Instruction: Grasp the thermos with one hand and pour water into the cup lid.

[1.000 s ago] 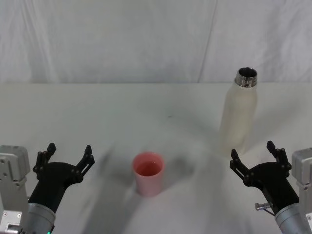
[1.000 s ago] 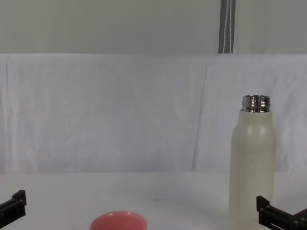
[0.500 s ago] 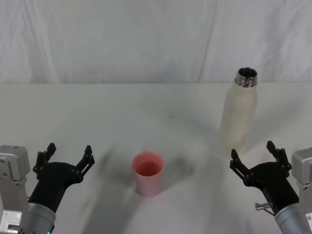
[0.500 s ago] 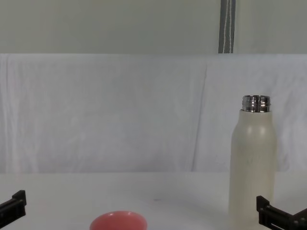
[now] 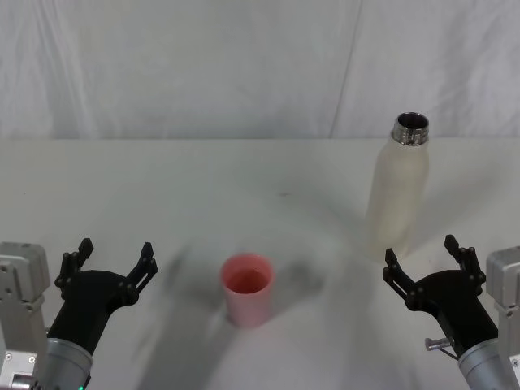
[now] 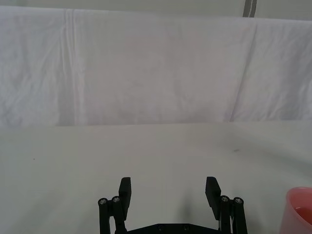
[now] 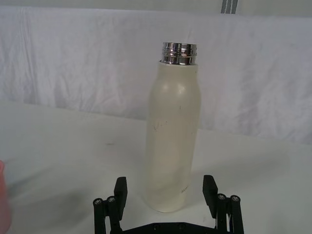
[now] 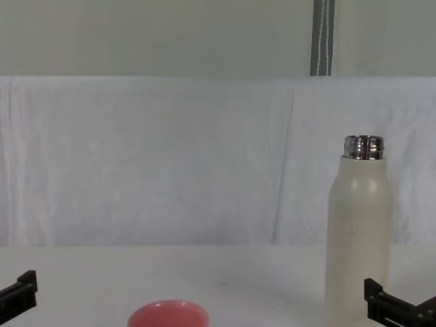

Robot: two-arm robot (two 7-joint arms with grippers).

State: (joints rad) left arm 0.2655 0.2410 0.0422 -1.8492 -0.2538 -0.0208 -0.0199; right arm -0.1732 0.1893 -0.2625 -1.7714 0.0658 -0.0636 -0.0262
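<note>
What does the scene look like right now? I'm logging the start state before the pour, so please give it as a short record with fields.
thermos: tall cream-white matte bottle with steel neck, upright, uncapped, on the table's right side
cup lid: small round pink-red cup, upright, near the table's middle, apart from the bottle
left pincer: open, low at front left, holding nothing
right pincer: open, just in front of the bottle, not touching it
table: white surface
pour: not yet begun

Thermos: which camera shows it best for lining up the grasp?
Right wrist view: the thermos stands whole, centred ahead of the open right gripper. Head view shows it from above; chest view cuts off its base.
</note>
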